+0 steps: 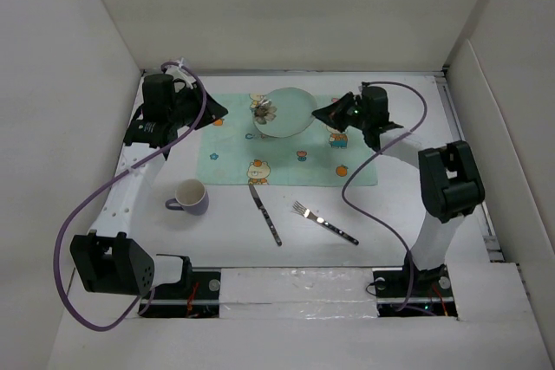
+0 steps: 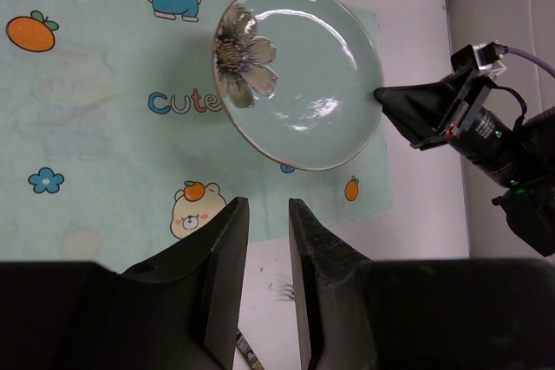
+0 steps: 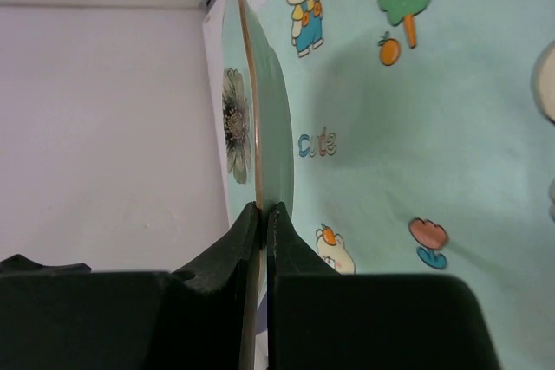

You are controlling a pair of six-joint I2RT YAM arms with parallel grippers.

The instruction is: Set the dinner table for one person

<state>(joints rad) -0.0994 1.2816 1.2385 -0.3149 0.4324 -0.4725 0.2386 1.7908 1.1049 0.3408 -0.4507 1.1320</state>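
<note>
Beneath the right claw (image 3: 263, 212), clenched on the tilted plate (image 1: 290, 108), lies the placemat (image 1: 225, 149): level it, lower gently; left claw (image 2: 269, 207) released, empty.

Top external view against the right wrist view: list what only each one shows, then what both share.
Only top external: the steel knife and the steel fork, both lying on the white tabletop, nearer the arm bases than the mint-green cartoon-print placemat. Only right wrist: a close, edge-on look at the pale green flower-painted plate, its thin rim pinched by the shut right gripper. Both: that plate, that gripper, the placemat and the lilac ceramic mug.
</note>
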